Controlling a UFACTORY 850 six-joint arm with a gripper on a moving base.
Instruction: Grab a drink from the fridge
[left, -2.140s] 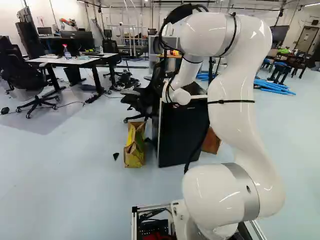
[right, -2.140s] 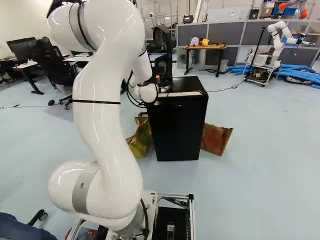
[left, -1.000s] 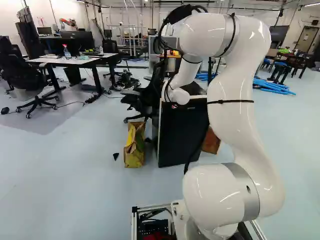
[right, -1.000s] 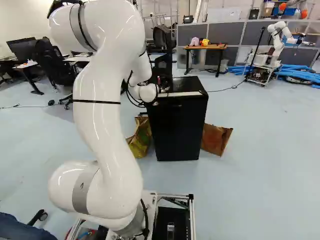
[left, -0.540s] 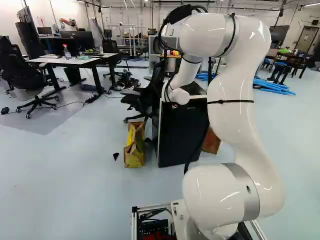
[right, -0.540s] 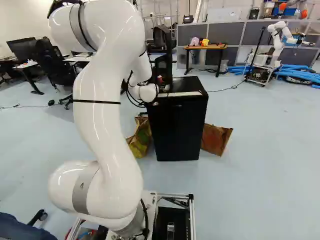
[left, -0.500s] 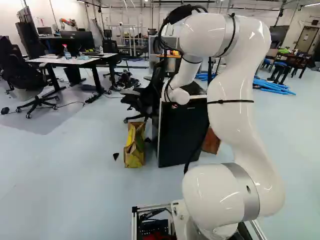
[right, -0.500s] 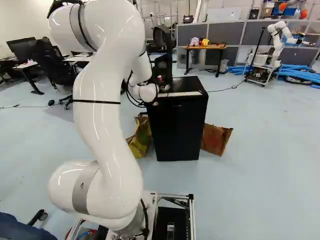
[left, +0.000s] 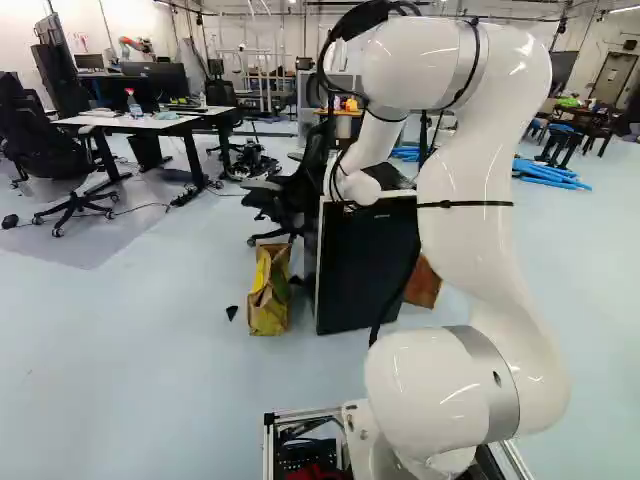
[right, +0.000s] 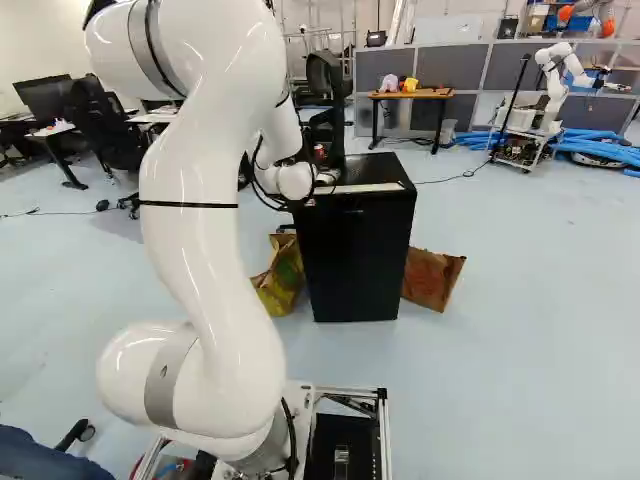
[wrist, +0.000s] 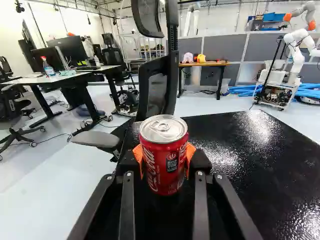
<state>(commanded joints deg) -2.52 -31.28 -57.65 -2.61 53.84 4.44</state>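
The red drink can (wrist: 164, 150) stands upright in the end effector (wrist: 164, 159), over the near left part of the fridge (right: 357, 260)'s top; whether its base touches that surface I cannot tell. The end effector is closed on it, orange pads (wrist: 190, 152) pressing from both sides.

The drink is outside the fridge and gripped, so the grab itself looks achieved, and the task seems close to its end. The fridge door appears shut, or very nearly. What is left, I judge, is to lift the can well clear and bring it away, or set it down and let go.

The can is a smooth metal cylinder, glossy red with white script, its bare silver lid round and the tab lying flat. The fridge is a boxy black cabinet, its top finely pebbled and shiny, with a pale strip along the near edge. The arm (right: 200, 200) is all rounded, polished white tubes.

Left of the fridge slumps a crumpled yellow-green bag (left: 268, 295); to its right leans a brown paper bag (right: 431, 279). A mesh-backed chair (wrist: 156, 82) stands just beyond, on the left. Far right is another robot (right: 550, 85).
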